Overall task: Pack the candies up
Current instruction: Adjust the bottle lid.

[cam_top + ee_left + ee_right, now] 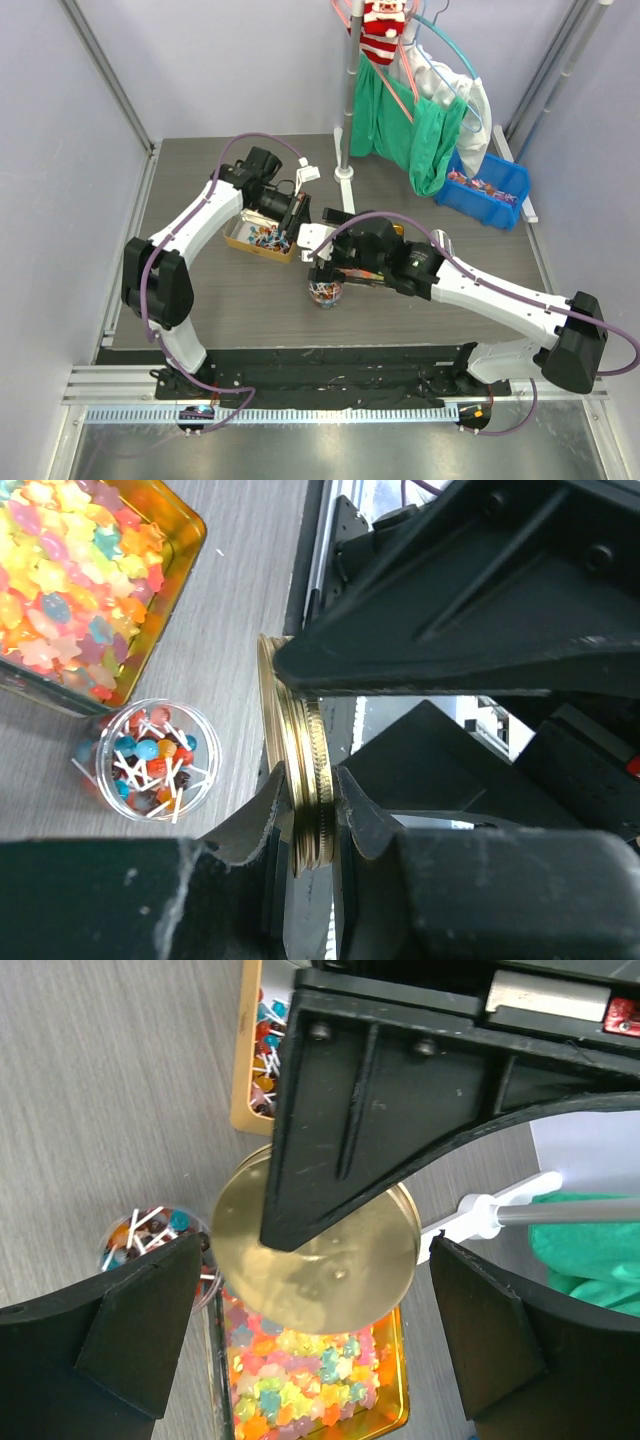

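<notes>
Left gripper (308,792) pinches gold lid (300,730) edge-on by its rim; right gripper (315,1295) has jaws spread wide, holding nothing. Candies (150,765) fill the open jar (214,765) below. Step, as judged: capping. Next move requires closing the right gripper on the lid, then opening the left.

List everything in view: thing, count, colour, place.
candies: many; red, blue, white; in the jar and the tray
jar: one; clear; table centre
tray: one; tan; beyond the jar, to its left
lid: one; gold; on edge in the left pincer
tin: one; gold; beside the jar
jelly pieces: many; orange, yellow, green; in the tin
bin: one; blue; table's far right
garments: several; green, white, red; hanging on the rear rack
table: one; dark grey
left pincer: black; shut on the lid
right pincer: black; open, over jar and tin
</notes>
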Robot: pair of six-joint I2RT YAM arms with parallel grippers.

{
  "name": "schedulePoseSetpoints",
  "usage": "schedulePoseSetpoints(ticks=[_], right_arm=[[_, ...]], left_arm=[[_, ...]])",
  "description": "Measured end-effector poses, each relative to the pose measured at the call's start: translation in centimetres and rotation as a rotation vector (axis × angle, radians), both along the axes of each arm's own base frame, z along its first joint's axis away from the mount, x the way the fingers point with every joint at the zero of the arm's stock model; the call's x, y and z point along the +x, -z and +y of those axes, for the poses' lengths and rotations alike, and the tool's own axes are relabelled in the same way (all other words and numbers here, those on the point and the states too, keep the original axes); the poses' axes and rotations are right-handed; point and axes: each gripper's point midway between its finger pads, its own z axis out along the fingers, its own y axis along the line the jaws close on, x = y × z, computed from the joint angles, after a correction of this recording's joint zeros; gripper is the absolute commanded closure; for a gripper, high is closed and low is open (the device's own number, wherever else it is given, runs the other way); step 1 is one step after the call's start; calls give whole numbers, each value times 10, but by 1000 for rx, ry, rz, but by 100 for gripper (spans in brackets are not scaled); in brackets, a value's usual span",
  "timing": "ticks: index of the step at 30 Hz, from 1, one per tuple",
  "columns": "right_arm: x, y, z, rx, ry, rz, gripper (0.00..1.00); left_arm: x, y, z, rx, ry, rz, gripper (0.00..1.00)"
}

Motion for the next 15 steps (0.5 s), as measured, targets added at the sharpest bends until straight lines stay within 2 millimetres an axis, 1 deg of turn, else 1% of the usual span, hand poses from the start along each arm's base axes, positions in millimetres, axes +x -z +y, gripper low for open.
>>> schedulePoseSetpoints(ticks=[11, 15], right_arm=[[6, 4, 1, 14, 33, -5, 0], [7, 8, -1, 13, 44, -11, 0]], left_arm=[[-3, -5, 0, -17, 7, 1, 100], [-4, -8, 0, -28, 11, -5, 100]])
